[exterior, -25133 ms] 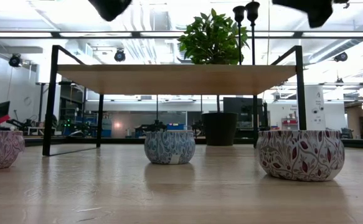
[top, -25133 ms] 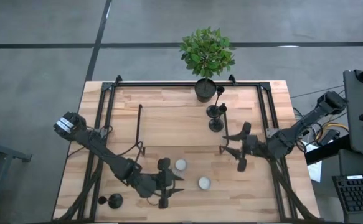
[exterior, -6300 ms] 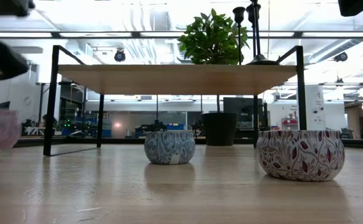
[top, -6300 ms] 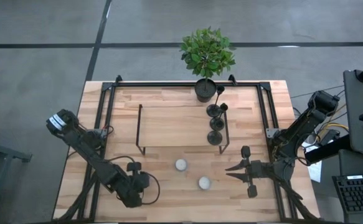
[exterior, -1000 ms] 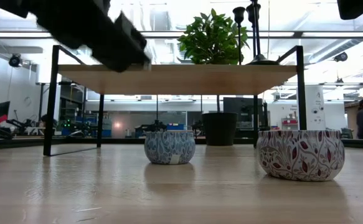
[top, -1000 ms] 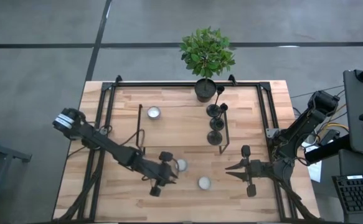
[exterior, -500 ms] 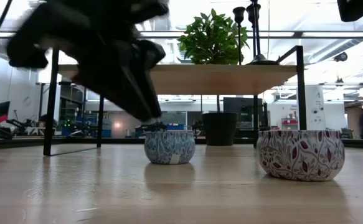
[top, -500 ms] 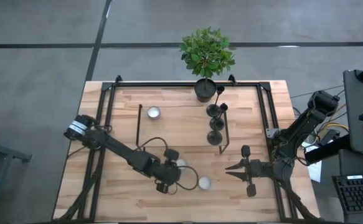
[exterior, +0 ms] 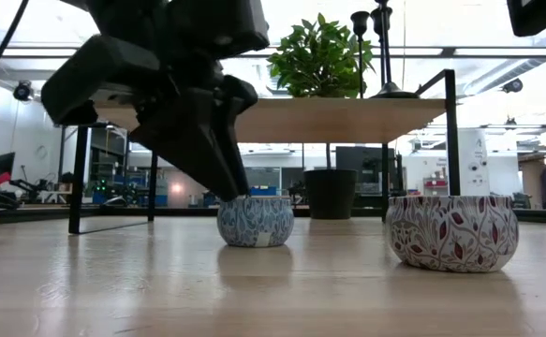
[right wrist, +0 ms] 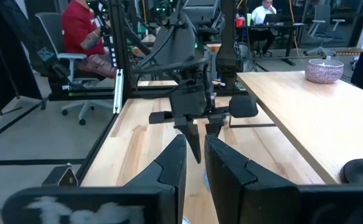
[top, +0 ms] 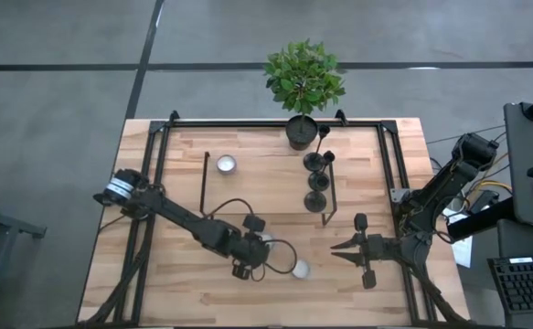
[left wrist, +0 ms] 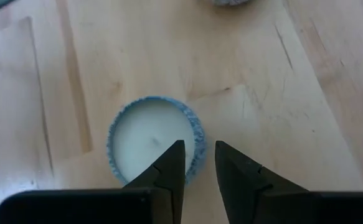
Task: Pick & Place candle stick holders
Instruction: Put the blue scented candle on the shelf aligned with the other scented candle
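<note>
Hovering low over the pale wooden table (top: 184, 283), my left tool (top: 253, 249) hangs above a small white tealight candle in a blue patterned tin (left wrist: 155, 147). From my left wrist, my two dark fingers (left wrist: 169, 167) stand a narrow gap apart, one over the candle's wax and the other just past the tin's rim. I am holding nothing. In the low view the same tool (exterior: 230, 183) points down just beside that tin (exterior: 255, 221), its tips near the tin's top edge.

A second tealight in a purple patterned tin (exterior: 451, 232) sits near the first one, toward my right arm. A third tealight (top: 226, 165) rests on the raised wooden shelf with a black metal frame (top: 257, 183).

The three small black metal candle stick holders with round disc bases (top: 317, 181) stand in a row along the shelf's right end, well apart from my left tool. A green leafy plant in a black pot (top: 303, 87) stands at the table's far edge, just behind them.

My right tool (top: 346, 247) waits near the table's right side, fingers (right wrist: 175, 163) narrowly parted and holding nothing. People sit in the room beyond.
</note>
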Action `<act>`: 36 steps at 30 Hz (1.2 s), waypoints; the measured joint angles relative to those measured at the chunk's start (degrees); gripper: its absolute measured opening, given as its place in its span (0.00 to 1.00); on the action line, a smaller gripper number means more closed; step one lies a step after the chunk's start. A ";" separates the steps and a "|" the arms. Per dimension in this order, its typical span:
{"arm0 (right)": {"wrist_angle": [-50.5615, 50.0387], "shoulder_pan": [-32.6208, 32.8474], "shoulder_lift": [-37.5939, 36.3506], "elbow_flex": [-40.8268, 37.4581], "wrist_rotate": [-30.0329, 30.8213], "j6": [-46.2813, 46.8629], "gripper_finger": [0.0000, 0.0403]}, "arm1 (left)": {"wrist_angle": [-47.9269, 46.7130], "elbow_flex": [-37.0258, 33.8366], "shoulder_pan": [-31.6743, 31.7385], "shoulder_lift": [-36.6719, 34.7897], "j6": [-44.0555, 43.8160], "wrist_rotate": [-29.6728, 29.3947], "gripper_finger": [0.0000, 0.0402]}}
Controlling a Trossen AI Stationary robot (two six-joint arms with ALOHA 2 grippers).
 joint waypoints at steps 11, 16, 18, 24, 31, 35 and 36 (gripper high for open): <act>0.20 -0.02 0.00 -0.02 0.00 -0.01 0.13 | -0.98 -0.10 0.00 0.20 -1.07 0.76 0.12; 0.22 -0.04 0.00 -0.02 0.00 0.01 0.13 | -0.88 -0.09 0.00 0.86 -1.40 1.38 0.09; 0.22 -0.04 0.00 -0.02 0.00 0.01 0.13 | -0.89 -0.09 0.00 0.93 -1.67 1.69 0.09; 0.22 -0.04 0.00 -0.02 0.00 0.01 0.13 | -0.85 -0.09 0.00 0.95 -3.21 2.38 0.09; 0.22 -0.04 0.00 -0.09 0.00 -0.01 0.13 | -1.03 0.09 -0.13 0.93 -4.79 2.46 0.01; 0.22 -0.04 0.00 -0.09 0.00 -0.01 0.13 | -1.11 2.18 -0.71 0.83 -5.62 4.39 0.01; 0.22 -0.04 0.00 -0.09 0.00 -0.01 0.13 | -1.48 3.13 -0.92 0.75 -6.03 5.52 0.01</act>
